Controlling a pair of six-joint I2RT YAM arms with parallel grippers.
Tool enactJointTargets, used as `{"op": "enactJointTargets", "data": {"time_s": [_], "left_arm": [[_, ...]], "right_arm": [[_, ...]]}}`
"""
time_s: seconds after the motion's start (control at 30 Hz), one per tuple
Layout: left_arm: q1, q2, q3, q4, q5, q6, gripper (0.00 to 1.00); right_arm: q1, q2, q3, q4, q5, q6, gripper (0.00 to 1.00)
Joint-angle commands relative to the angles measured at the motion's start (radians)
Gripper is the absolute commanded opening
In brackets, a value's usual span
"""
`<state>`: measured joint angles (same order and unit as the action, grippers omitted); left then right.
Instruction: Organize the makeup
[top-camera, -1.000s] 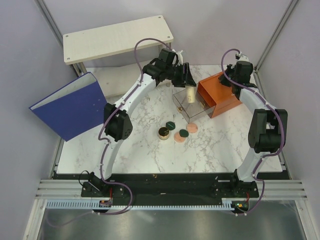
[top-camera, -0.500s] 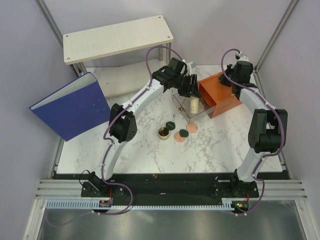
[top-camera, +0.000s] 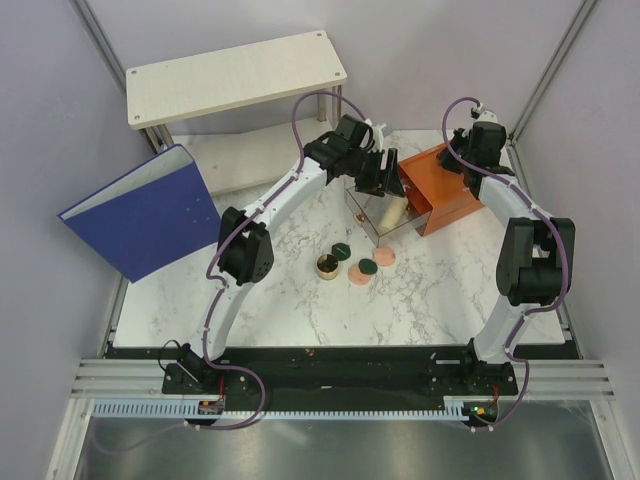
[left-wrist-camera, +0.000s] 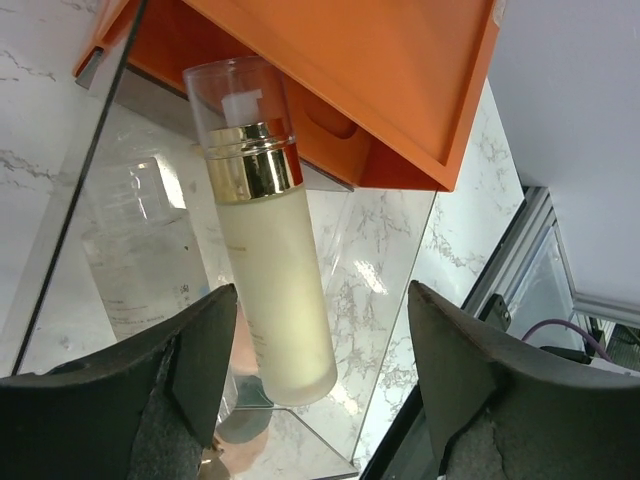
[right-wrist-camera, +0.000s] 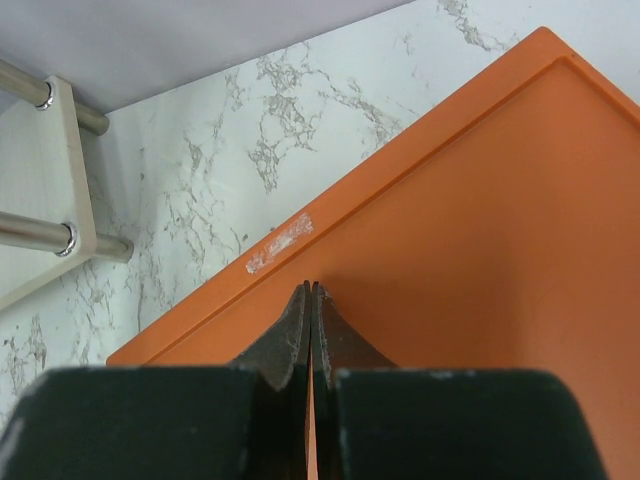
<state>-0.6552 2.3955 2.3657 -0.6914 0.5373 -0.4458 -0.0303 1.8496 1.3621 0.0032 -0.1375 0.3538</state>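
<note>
Progress: beige bottle (left-wrist-camera: 270, 270) lies in orange box (right-wrist-camera: 480, 250) clear drawer (top-camera: 365, 215), your left gripper (left-wrist-camera: 318, 330) released; right gripper (right-wrist-camera: 310, 300) clenched empty atop box; gold jar (top-camera: 326, 265), four discs (top-camera: 367, 267) outstanding before it.

Bottle: we see the beige cylindrical bottle (left-wrist-camera: 275, 290) lying tilted in the clear drawer (left-wrist-camera: 330, 440), its gold collar and clear cap toward the orange box (left-wrist-camera: 380, 70).
Neighbour: a clear rectangular bottle (left-wrist-camera: 140, 250) sits just beside it.
Tool: our left tool (left-wrist-camera: 320, 295) is spread, and its fingers (left-wrist-camera: 190, 390) flank the beige bottle's base.
Ground: we see a marble tabletop (left-wrist-camera: 500, 170).
</note>
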Motion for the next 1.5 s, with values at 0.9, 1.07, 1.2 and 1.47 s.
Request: {"op": "enactJointTargets", "data": {"time_s": [0.9,1.07,1.2,1.47], "left_arm": [[0.186,-0.351,-0.574,0.050,0.110,-0.067,0.02],[0.174,-0.271,-0.516,0.049,0.135,-0.067,0.02],[0.143,-0.214,-0.451,0.047,0.135,-0.065,0.02],[0.085,-0.053,-0.200,0.065,0.167,-0.145,0.02]], "right_arm": [[0.004,0.131,-0.106,-0.407,0.030,-0.033,0.00],[0.003,0.131,-0.107,-0.408,0.030,-0.041,0.00],[0.004,0.135,-0.100,-0.407,0.026,-0.038,0.00],[0.003,0.137,-0.095,-0.408,0.018,-0.033,0.00]]}}
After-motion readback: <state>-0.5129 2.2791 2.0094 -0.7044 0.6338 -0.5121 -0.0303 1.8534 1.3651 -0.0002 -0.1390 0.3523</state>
